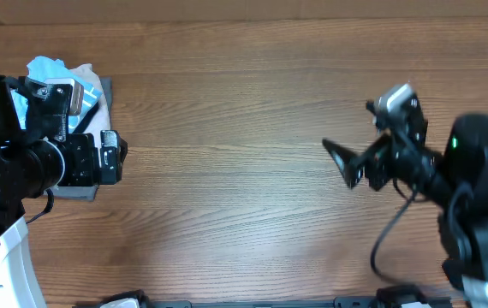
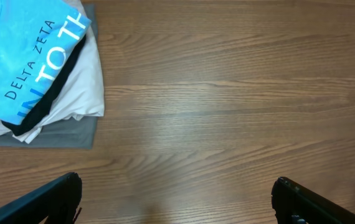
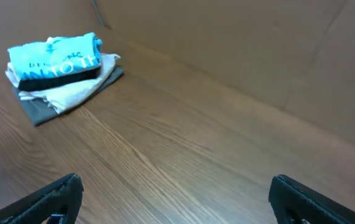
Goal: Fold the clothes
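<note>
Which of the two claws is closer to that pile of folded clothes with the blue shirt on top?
Left. The left gripper hangs open at the near edge of the clothes, its arm over the pile. The right gripper, also open, is far across the table.

Overhead top-down; both wrists toward clothes (image 2: 34,68)

The left arm (image 1: 30,162) is a matte black run of boxy housings with a pale silver-grey camera block (image 1: 71,96) and a glossy white curved base shell (image 1: 8,261), while the right arm (image 1: 479,162) is rounded black with small green lights (image 1: 455,142), a loose black cable (image 1: 389,239) and a right gripper (image 1: 340,162) of tapered black fingers.
</note>
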Robot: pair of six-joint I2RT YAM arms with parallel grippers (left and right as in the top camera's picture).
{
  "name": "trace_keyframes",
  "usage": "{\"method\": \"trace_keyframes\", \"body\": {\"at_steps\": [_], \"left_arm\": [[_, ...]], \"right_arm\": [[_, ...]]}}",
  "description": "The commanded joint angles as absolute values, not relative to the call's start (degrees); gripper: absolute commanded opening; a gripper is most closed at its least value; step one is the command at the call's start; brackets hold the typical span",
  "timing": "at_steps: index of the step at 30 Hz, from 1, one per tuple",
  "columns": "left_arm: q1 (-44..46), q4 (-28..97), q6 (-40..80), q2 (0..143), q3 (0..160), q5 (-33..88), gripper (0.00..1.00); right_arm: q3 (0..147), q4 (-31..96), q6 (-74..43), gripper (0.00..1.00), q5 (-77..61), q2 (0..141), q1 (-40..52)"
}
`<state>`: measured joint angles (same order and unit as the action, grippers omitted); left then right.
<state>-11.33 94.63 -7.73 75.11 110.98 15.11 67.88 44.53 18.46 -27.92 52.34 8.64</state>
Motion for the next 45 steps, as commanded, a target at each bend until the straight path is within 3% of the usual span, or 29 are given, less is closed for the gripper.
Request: {"method": "trace_keyframes", "body": {"at_steps": [1, 23, 31, 45], "left_arm": [[-11.0, 94.4, -8.8, 74.6, 110.9, 14.8, 1.00], [-11.0, 94.4, -8.8, 74.6, 110.9, 14.8, 1.00], [-11.0, 94.4, -8.8, 74.6, 110.9, 14.8, 1.00], [-11.0, 94.4, -8.8, 74.6, 110.9, 14.8, 1.00]], "right_arm": [[63.9, 44.2, 20.4, 1.00, -24.0, 46.8, 9.7], [13.7, 18.4, 10.4, 1.00, -22.1, 9.5, 9.3], [7.2, 18.0, 10.4, 1.00, -22.8, 0.1, 9.3], [4.9, 15.1, 10.4, 1.00, -23.4, 0.2, 9.3]]}}
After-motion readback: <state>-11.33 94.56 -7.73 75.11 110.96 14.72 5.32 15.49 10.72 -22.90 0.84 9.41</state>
